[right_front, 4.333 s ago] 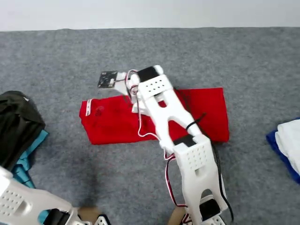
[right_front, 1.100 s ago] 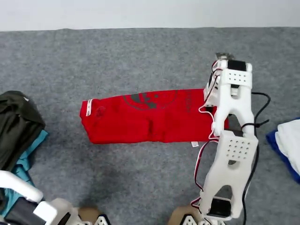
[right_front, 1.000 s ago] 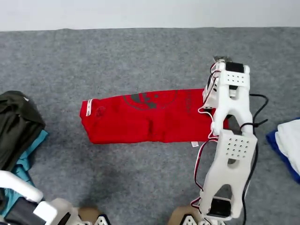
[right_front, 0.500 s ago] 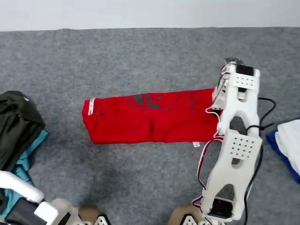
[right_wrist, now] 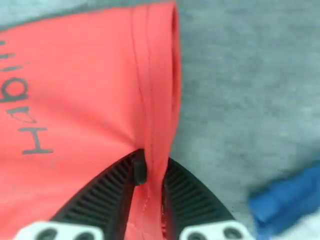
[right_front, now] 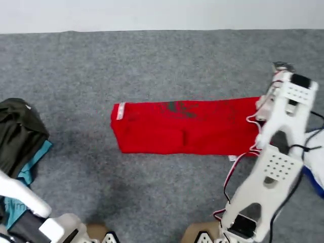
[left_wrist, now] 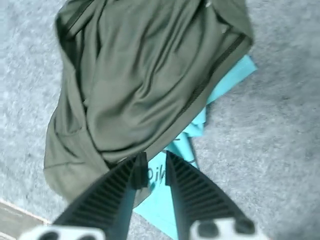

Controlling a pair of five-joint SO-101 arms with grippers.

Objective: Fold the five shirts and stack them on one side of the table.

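Note:
A red shirt (right_front: 187,126), folded into a long strip, lies across the middle of the grey table (right_front: 152,55). My right gripper (right_front: 264,105) is at the strip's right end. In the right wrist view it (right_wrist: 150,175) is shut on the hemmed edge of the red shirt (right_wrist: 75,100). My left gripper (left_wrist: 152,167) hovers over a crumpled dark olive shirt (left_wrist: 140,75) and a teal shirt (left_wrist: 220,95) beneath it, with a narrow gap between its fingers and nothing in it. That pile, dark shirt (right_front: 17,131) on teal shirt (right_front: 35,162), sits at the table's left edge.
A blue and white shirt pile (right_front: 316,162) lies at the right edge, partly behind the right arm; its blue cloth (right_wrist: 285,205) is close to the held hem. The left arm's white body (right_front: 25,202) fills the lower left corner. Bare grey table runs along the back and front.
The right gripper, which was over the middle of the shirt, took its right end and dragged the whole red strip to the right. The left arm shifted slightly at the lower left.

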